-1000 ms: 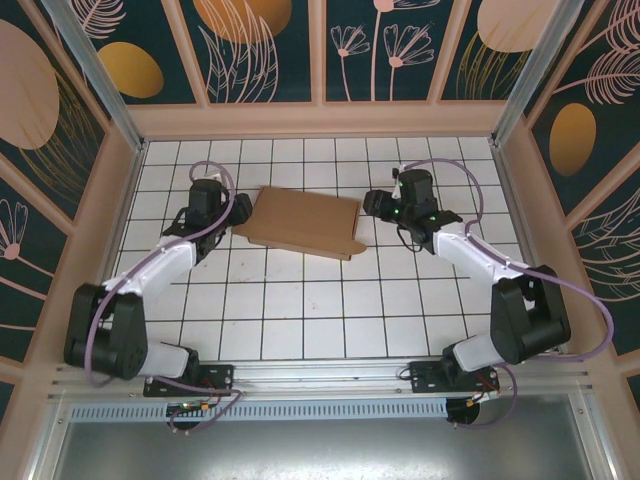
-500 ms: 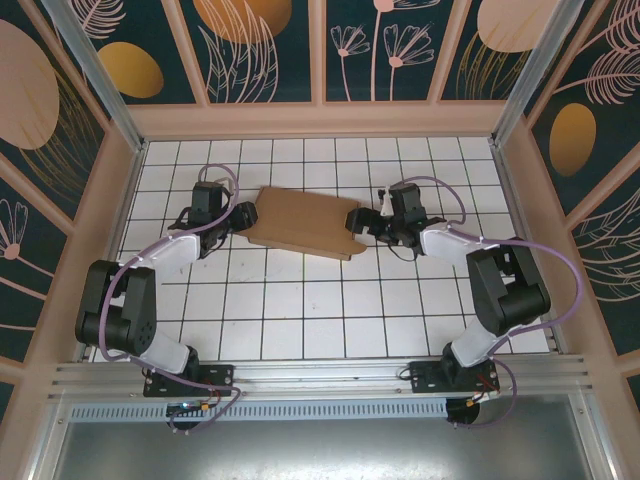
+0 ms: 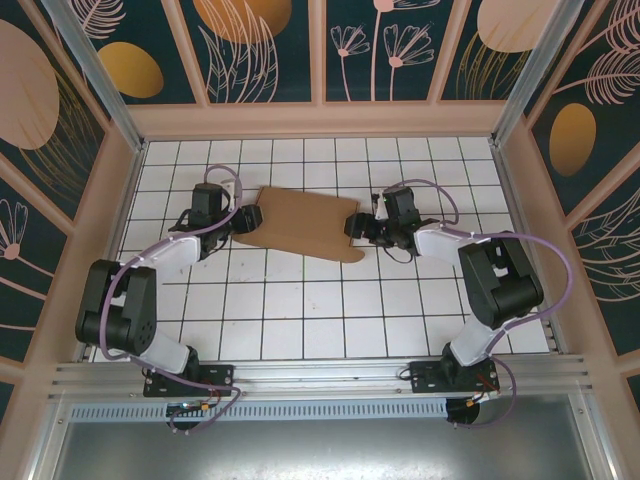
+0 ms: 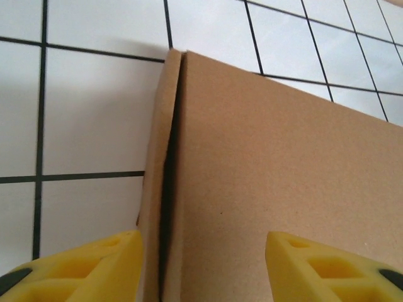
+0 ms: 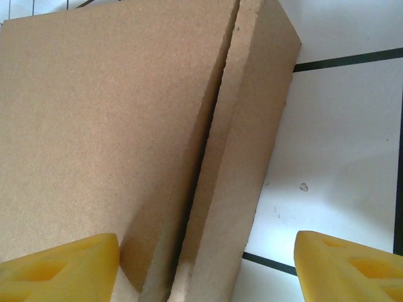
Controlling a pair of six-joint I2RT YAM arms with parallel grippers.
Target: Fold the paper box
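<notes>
Likely light, stiff, easily creased, the paper box suits end-wall grips: left fingers at its 9, right fingers at 3 o'clock, both spread, pinching nothing

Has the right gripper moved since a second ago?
Yes. The right gripper has shifted left and away from the back wall, up to the box's right edge.

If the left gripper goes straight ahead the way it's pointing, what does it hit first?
Most likely the paper box: in the wrist view the left gripper points straight at its end, though depth is hard to judge.
</notes>
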